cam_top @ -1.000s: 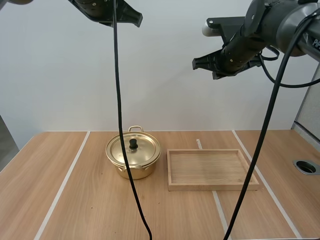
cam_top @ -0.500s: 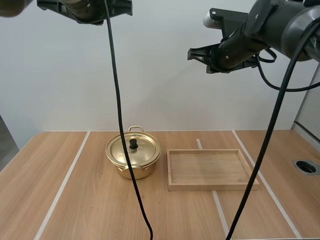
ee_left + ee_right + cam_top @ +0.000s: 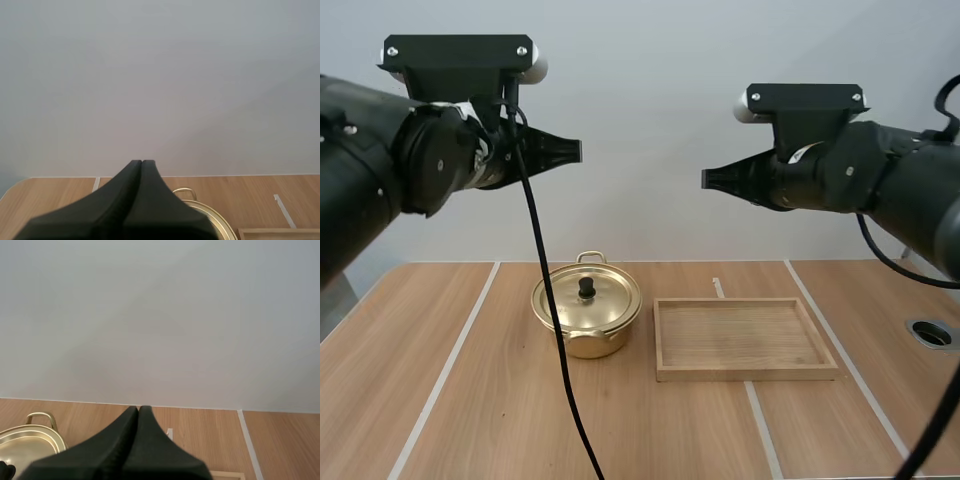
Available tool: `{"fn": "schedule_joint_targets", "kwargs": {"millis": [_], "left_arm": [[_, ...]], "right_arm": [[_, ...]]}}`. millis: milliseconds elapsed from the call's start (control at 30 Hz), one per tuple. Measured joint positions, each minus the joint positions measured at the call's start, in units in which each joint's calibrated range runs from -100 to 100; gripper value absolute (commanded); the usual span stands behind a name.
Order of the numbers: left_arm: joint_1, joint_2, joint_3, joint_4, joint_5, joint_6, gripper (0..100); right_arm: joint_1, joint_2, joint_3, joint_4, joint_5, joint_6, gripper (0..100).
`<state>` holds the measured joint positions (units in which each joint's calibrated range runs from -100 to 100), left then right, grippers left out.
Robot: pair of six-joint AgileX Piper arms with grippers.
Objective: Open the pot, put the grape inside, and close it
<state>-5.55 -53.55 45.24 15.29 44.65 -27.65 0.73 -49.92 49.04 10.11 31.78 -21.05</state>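
Nothing looks started yet: the pot sits on the tabletop beside the wooden tray with its lid on (opening, loading, closing all remain), both arms' jaws pressed together high above.

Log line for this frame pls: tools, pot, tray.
left tool: shut, aloft | right tool: shut, aloft | pot: lid on | tray: beside pot, apart

Bright, even, diffuse light; faint shadows; soft sheen on pot lid.
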Motion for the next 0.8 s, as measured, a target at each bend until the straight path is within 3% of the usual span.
{"fn": "schedule_joint_targets", "kwargs": {"millis": [533,800], "left_arm": [[0.0,-27.44,26.88,6.27,-3.18,-0.5,0],[0.0,-33.37,31.05,14.51,-3.19,-5.5,0]], "right_arm": [[0.0,-29.16,24.12,-3.28,-4.32,0.0,0],[0.0,-33.4,32.04,-5.9,-4.1,0.0,0]]}}
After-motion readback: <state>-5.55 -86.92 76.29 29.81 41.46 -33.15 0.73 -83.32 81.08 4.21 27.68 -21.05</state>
